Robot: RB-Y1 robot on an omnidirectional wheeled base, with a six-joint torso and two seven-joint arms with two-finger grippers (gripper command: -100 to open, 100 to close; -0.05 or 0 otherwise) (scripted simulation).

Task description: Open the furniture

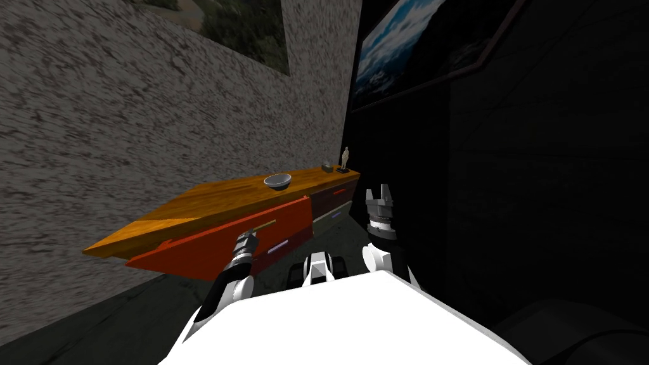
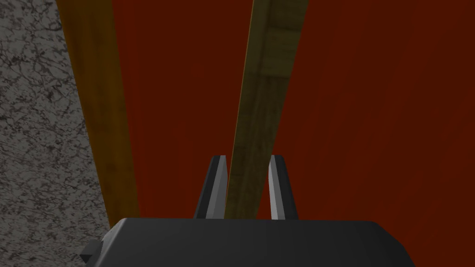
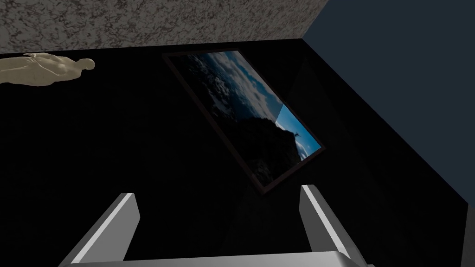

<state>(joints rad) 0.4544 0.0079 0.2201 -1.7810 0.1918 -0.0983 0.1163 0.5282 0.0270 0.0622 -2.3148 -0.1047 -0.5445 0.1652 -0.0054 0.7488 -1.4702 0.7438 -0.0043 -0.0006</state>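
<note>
Against the speckled wall on my left stands the sideboard (image 1: 209, 199), long and low, with an orange wood-grain top and red fronts that turn darker toward its far end. Its nearest drawer (image 1: 203, 250) is bright red and stands a little proud of the darker fronts beside it. My left gripper (image 2: 247, 162) is narrow, clamped on that drawer's handle (image 2: 266, 69), an olive-brown wooden bar that runs between the two fingers. Further along the top sit a grey bowl (image 1: 277, 182), a small box (image 1: 326, 168) and a pale figurine (image 1: 345, 158). My right gripper (image 1: 378, 191) hangs well apart from the sideboard, fingers spread wide and holding nothing.
</note>
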